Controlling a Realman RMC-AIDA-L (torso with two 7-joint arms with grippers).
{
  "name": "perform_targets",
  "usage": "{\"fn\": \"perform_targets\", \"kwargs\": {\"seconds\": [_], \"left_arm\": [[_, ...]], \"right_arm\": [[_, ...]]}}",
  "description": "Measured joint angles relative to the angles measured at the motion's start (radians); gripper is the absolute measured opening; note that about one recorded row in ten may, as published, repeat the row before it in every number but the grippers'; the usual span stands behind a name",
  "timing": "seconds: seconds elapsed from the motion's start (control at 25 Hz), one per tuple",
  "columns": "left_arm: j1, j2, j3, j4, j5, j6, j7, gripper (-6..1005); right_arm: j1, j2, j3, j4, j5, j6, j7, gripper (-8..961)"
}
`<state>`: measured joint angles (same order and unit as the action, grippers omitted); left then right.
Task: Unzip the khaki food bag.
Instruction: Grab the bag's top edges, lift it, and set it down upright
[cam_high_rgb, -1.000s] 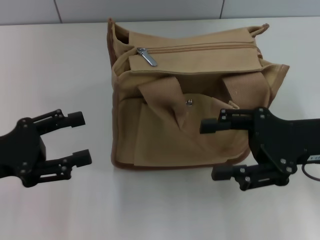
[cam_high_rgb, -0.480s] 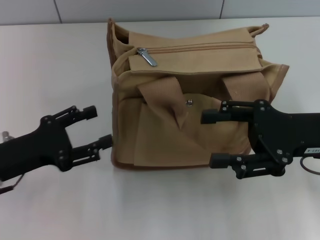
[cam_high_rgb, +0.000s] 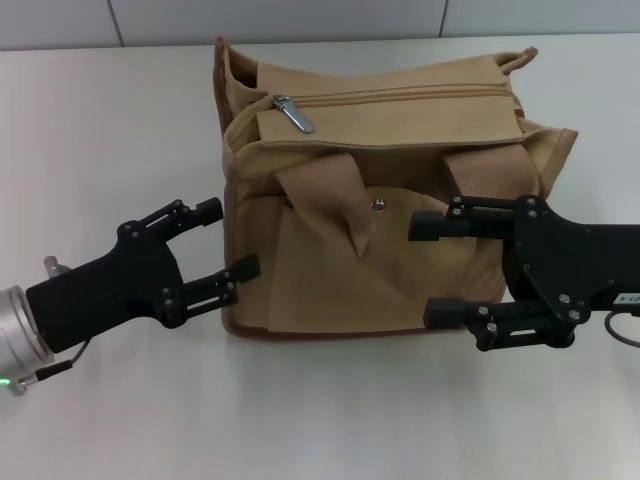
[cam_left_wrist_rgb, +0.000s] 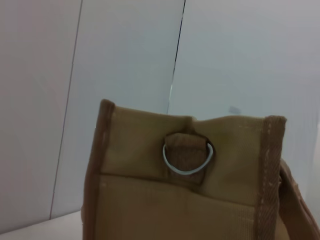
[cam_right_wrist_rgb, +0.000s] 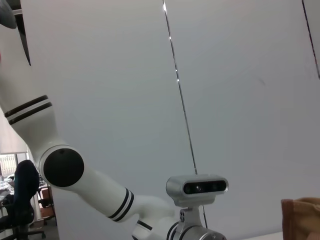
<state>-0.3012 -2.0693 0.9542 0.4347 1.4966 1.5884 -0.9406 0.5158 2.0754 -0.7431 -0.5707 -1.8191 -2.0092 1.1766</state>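
The khaki food bag (cam_high_rgb: 380, 190) stands mid-table, a boxy tan canvas bag with a brown-trimmed base, two webbing handles and a front pocket with a metal snap (cam_high_rgb: 378, 205). Its top zipper is closed, the silver pull (cam_high_rgb: 295, 113) lying at the bag's left end. My left gripper (cam_high_rgb: 228, 240) is open right at the bag's left side, low down. My right gripper (cam_high_rgb: 430, 268) is open in front of the bag's right front face. In the left wrist view the bag's side panel (cam_left_wrist_rgb: 190, 200) with a metal D-ring (cam_left_wrist_rgb: 187, 157) fills the lower part.
The bag rests on a pale table (cam_high_rgb: 120, 110) with a tiled wall behind. The right wrist view shows my own white left arm and its wrist camera (cam_right_wrist_rgb: 197, 187) against a white wall, with a corner of the bag (cam_right_wrist_rgb: 302, 217) at the edge.
My left gripper has moved right, from well left of the bag up to its left side. The right gripper shifted slightly right, staying open.
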Motion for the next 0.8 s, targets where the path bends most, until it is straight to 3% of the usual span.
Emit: {"fn": "perform_targets", "kwargs": {"seconds": [0.48,0.8], "left_arm": [[-0.014,-0.005,-0.001,-0.074,-0.042,0.012,0.150,684],[-0.021,-0.005,0.001,-0.085,-0.042,0.012,0.178,346]], "right_arm": [[-0.002,0.000,-0.001,0.000,0.000,0.007,0.000,760],[0.008,0.000,0.001,0.000,0.000,0.009,0.000,760]]}}
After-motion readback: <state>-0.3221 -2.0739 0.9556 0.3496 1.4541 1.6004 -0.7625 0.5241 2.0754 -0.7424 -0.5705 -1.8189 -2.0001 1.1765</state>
